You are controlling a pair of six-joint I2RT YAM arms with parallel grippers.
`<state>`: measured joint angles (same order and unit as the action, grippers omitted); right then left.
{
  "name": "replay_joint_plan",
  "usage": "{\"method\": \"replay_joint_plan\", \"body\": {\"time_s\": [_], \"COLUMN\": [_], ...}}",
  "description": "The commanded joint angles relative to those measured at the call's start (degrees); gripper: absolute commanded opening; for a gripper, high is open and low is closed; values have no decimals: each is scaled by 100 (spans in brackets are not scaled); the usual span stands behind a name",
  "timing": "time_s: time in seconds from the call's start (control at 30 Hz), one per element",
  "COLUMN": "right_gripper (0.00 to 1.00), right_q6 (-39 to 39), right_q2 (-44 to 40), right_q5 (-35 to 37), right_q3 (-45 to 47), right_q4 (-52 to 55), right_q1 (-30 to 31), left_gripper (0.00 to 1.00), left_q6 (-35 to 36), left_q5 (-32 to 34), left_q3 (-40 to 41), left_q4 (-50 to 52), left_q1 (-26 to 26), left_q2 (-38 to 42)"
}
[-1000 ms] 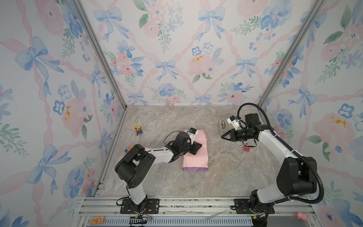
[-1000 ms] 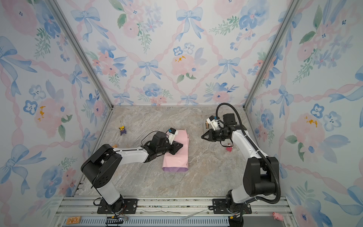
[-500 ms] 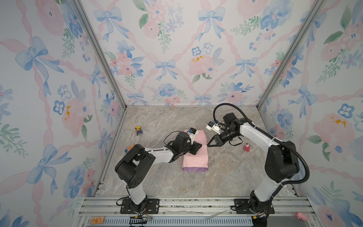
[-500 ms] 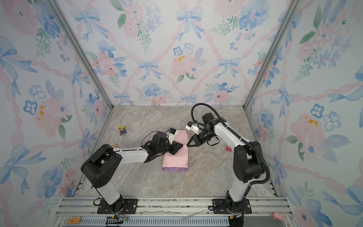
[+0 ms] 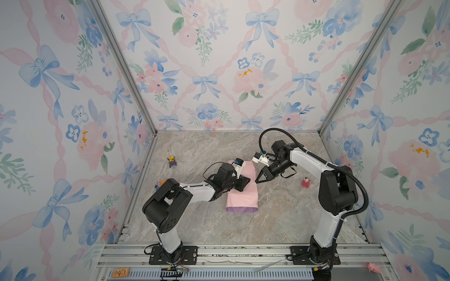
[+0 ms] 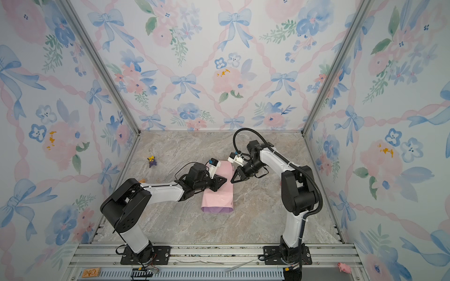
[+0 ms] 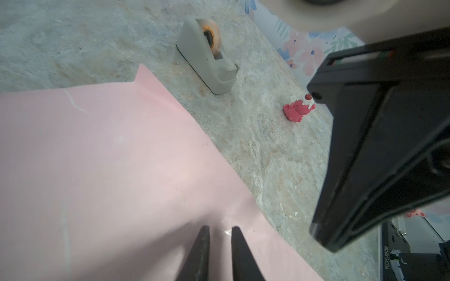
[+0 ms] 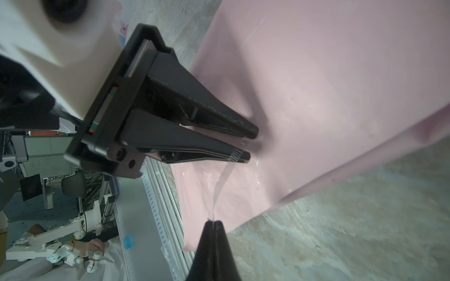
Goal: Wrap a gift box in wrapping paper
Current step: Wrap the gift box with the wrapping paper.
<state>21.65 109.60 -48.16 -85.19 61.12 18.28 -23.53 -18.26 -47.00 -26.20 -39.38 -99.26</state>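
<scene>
The wrapping paper (image 5: 242,197) lies folded in the middle of the table, pale pink on top with a lilac edge nearest the front, and shows in both top views (image 6: 218,197). The gift box is hidden under it. My left gripper (image 7: 220,228) rests its tips on the pink paper (image 7: 109,158), jaws a narrow gap apart with nothing between them. My right gripper (image 8: 213,221) hovers at the paper's right edge (image 5: 257,181), shut on a strip of clear tape (image 8: 220,185). The strip runs up to the left gripper's fingertips (image 8: 239,155).
A grey tape dispenser (image 7: 207,58) stands beyond the paper's far corner. A red figurine (image 5: 305,182) sits to the right of the right gripper. A purple-yellow toy (image 5: 172,161) and an orange one (image 5: 160,183) lie by the left wall. A pink pig (image 5: 373,267) sits on the front rail.
My right arm has swung left from the dispenser's side to the paper's right edge, jaws staying shut. The left arm and the paper have not moved.
</scene>
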Motion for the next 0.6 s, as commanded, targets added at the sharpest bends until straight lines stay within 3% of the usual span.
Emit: {"method": "replay_joint_plan", "body": {"time_s": [0.0, 0.57], "right_gripper": [0, 0], "right_q6": [-7, -10], "right_q2": [163, 524], "right_q5": [21, -158], "right_q3": [-182, -206], "right_q4": [248, 245], "right_q1": [-119, -307], "left_gripper": [20, 21], "left_q6": [115, 113], "left_q5": [177, 178], "left_q3": [204, 200], "left_q4": [839, 834], "left_q1": [-26, -27], "left_q2": [-109, -101]}}
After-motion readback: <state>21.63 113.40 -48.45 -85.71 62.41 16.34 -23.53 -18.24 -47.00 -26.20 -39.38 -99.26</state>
